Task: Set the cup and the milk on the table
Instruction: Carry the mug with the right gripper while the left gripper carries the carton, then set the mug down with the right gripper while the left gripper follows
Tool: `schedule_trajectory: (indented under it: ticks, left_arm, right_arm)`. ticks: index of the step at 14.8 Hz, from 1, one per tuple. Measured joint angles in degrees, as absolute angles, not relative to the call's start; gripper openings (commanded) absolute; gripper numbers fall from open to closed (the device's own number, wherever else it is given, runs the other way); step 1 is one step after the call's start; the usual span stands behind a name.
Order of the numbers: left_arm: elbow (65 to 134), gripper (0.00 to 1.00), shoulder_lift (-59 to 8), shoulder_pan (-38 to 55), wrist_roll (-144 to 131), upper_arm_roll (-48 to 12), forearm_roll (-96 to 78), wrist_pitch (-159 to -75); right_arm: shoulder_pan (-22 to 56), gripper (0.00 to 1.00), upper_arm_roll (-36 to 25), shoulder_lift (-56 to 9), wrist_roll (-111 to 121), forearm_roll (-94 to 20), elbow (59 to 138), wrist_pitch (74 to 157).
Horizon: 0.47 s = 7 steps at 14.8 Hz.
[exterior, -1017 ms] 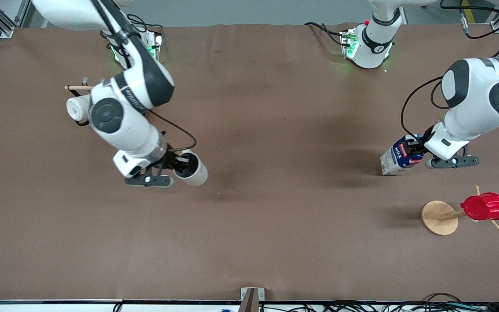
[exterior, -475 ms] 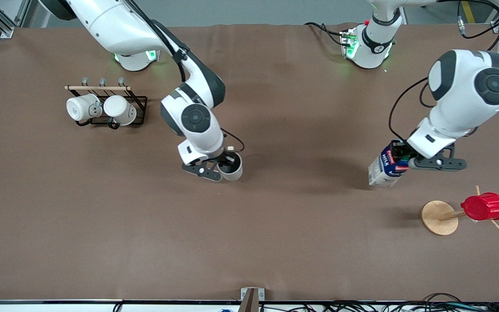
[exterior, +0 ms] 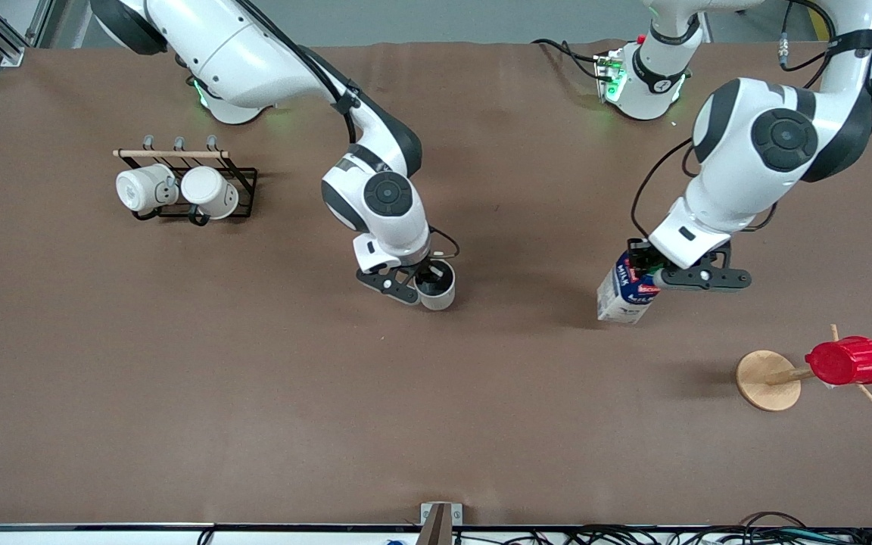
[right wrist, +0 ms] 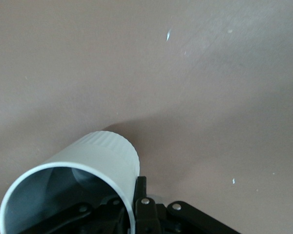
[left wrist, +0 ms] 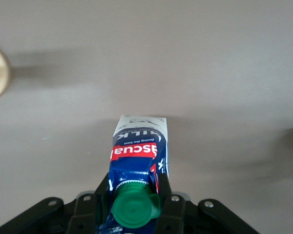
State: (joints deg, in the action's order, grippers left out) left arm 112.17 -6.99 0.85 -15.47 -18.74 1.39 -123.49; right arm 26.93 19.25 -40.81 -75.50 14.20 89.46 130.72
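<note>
My right gripper [exterior: 422, 281] is shut on the rim of the off-white cup [exterior: 437, 288], one finger inside and one outside, and holds it over the middle of the brown table [exterior: 436, 424]. The cup shows at the lower left of the right wrist view, tilted, with its handle hidden. My left gripper [exterior: 644, 274] is shut on the top of the blue and white milk carton [exterior: 625, 291], just below its green cap [left wrist: 135, 208], and holds it tilted over the table toward the left arm's end.
A black wire rack [exterior: 243, 189] with two brighter white mugs [exterior: 179, 191] stands toward the right arm's end. A wooden peg stand [exterior: 767, 380] with a red ribbed cup [exterior: 846, 361] stands nearer the front camera than the milk.
My right arm has carried the cup from near the rack toward the table's middle. My left arm has carried the milk toward the middle too, a shorter way.
</note>
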Motion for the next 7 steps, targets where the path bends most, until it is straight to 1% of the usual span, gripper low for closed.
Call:
schedule_trajectory:
  ticks: [1, 2, 4, 5, 7]
  left_arm:
    - [111.8, 0.02, -7.7, 0.9, -16.4, -20.2, 1.4, -123.5]
    - [111.5, 0.01, -8.4, 0.9, -17.9, -21.8, 1.4, -123.5]
    - [111.2, 0.02, -9.7, 1.0, -20.9, -25.1, 1.4, -123.5]
    - [110.7, 0.01, -10.6, 1.0, -22.4, -26.6, 1.4, -123.5]
    - [108.4, 0.00, -13.4, 1.2, -25.9, -29.3, 1.4, -121.9]
  right_arm:
    - [27.3, 0.17, 19.3, -41.2, -76.1, 14.9, 89.5, 130.8]
    - [27.5, 0.32, 19.3, -41.5, -76.6, 15.3, 89.4, 130.8]
    - [27.6, 0.87, 19.3, -41.9, -77.1, 15.8, 89.3, 130.9]
    - [27.6, 1.00, 19.2, -41.9, -77.1, 15.8, 89.1, 130.9]
    - [27.4, 1.00, 19.2, -41.9, -77.2, 15.8, 88.5, 130.9]
